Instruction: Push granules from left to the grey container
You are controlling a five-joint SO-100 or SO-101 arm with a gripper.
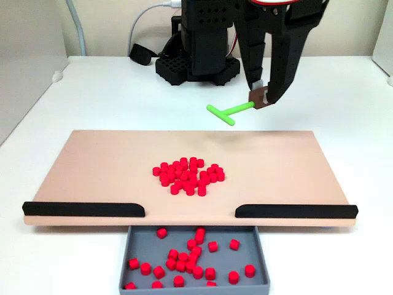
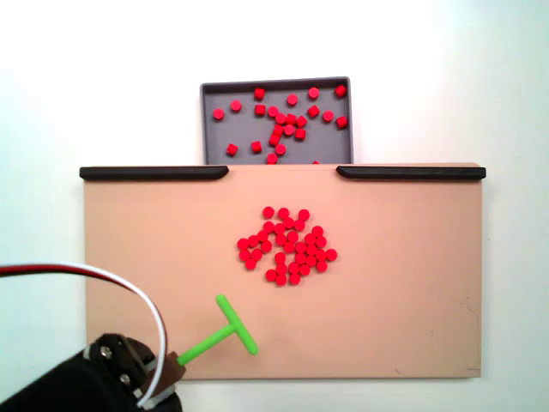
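A cluster of red granules (image 1: pixel 188 175) (image 2: pixel 287 249) lies in the middle of the tan board (image 1: pixel 92 166) (image 2: pixel 412 283). More granules lie scattered inside the grey container (image 1: pixel 261 258) (image 2: pixel 210 129), which sits below the gap between the two black strips. My gripper (image 1: pixel 261 95) (image 2: pixel 167 373) is shut on the brown block at the end of the stem of the green T-shaped pusher (image 1: pixel 224 112) (image 2: pixel 225 330). The pusher hangs over the board's edge far from the container, apart from the cluster, its crossbar facing the granules.
Two black strips (image 1: pixel 83 209) (image 1: pixel 296 211) (image 2: pixel 154 172) (image 2: pixel 412 172) line the board's edge on either side of the gap. The arm's black base (image 1: pixel 196 61) and cables stand on the white table behind the board.
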